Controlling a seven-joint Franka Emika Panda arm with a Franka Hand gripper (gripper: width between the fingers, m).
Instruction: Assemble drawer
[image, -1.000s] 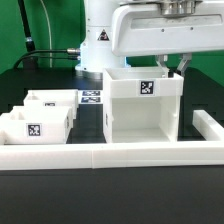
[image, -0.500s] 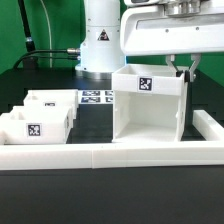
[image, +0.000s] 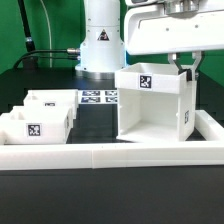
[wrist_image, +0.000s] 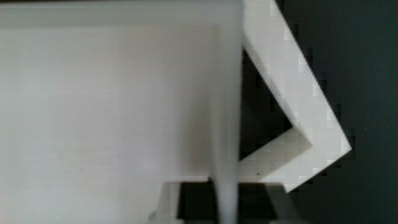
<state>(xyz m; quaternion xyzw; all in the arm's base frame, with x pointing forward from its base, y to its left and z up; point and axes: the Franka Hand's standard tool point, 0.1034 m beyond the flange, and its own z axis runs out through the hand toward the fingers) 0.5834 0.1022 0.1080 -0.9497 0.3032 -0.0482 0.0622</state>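
Grips casing (image: 150, 110) by its side wall with closed tool (image: 186, 68), by the table edge at the exterior view's right. Shows near tray (image: 35, 128) and far tray (image: 52, 102) outside it, uninserted; both insertions left.

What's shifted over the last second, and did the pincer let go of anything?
The pincer, clamped on the casing's side wall, dragged the casing toward the exterior view's right, uncovering more of the marker board. Nothing was released. The two trays stayed put.
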